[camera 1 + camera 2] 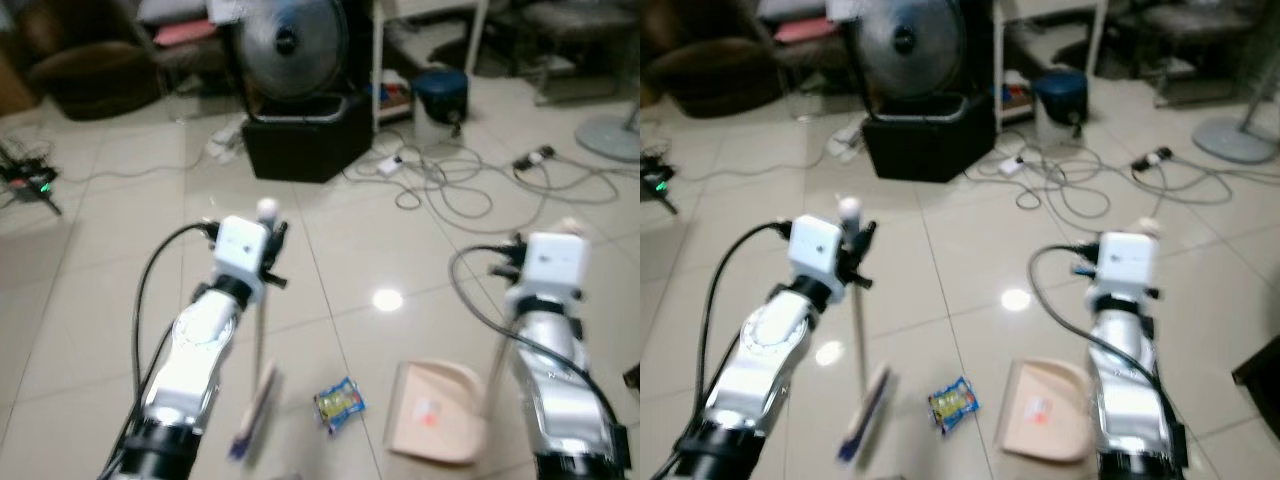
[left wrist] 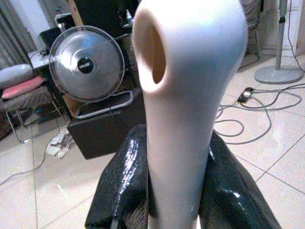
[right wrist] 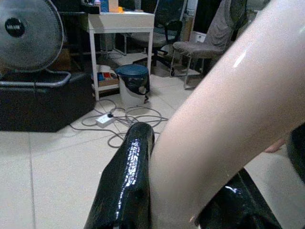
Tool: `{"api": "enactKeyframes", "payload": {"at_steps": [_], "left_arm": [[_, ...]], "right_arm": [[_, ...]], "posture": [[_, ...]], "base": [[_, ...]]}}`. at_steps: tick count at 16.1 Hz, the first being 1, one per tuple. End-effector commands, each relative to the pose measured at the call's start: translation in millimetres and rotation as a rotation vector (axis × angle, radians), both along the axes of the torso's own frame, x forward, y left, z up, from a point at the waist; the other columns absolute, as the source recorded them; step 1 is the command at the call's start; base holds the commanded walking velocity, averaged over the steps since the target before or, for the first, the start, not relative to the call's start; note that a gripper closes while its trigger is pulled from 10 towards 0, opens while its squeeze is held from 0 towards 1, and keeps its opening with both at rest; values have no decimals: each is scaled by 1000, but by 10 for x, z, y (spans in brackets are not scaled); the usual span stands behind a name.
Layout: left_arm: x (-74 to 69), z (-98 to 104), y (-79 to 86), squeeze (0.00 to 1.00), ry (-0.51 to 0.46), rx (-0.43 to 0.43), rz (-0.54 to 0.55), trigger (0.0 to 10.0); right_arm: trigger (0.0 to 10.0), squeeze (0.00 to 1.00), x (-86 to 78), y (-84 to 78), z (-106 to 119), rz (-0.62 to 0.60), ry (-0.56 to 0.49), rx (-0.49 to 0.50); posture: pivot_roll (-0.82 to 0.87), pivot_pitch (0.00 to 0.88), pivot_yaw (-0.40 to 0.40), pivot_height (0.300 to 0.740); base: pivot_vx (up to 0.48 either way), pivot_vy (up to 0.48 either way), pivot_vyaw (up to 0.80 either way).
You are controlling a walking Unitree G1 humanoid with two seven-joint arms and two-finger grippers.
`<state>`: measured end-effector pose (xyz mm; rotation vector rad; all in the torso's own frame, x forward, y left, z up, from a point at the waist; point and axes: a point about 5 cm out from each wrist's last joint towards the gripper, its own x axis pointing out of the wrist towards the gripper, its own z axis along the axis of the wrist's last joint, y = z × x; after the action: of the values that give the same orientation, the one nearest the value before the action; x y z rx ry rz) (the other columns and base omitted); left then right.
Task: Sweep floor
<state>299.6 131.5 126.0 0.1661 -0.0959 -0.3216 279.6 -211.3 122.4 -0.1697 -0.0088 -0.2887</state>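
broom head (image 1: pixel 254 412) blurred, dustpan (image 1: pixel 437 412) — arm-hidden edge

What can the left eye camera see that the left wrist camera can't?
Left eye view: the candy wrapper on the floor, lying between the broom's brush and the pink dustpan, plus the right hand. Left wrist view: the hole at the top of the broom handle, up close in the left hand. Both: the fan on its black box.
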Motion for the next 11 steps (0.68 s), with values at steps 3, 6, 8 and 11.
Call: {"api": "enactKeyframes", "payload": {"at_steps": [3, 6, 8, 11], "left_arm": [[-14, 59, -4, 0, -21, 13, -2, 10000], [34, 17, 54, 0, 5, -21, 50, 10000], [45, -52, 113, 0, 12, -18, 99, 10000], [50, -87, 170, 0, -17, -30, 170, 10000]], "right_arm": [[10000, 0, 23, -10, 28, 4, -23, -2], [10000, 0, 58, -25, 12, 8, -50, -27], [10000, 0, 68, -50, 21, 25, -72, -55], [10000, 0, 98, -115, -27, 43, -68, -81]], "posture": [[-11, 101, 134, 740], [1, 129, 140, 740], [6, 162, 143, 740], [18, 201, 143, 740]], "base": [[382, 0, 0], [120, 0, 0], [0, 0, 0], [0, 0, 0]]}}
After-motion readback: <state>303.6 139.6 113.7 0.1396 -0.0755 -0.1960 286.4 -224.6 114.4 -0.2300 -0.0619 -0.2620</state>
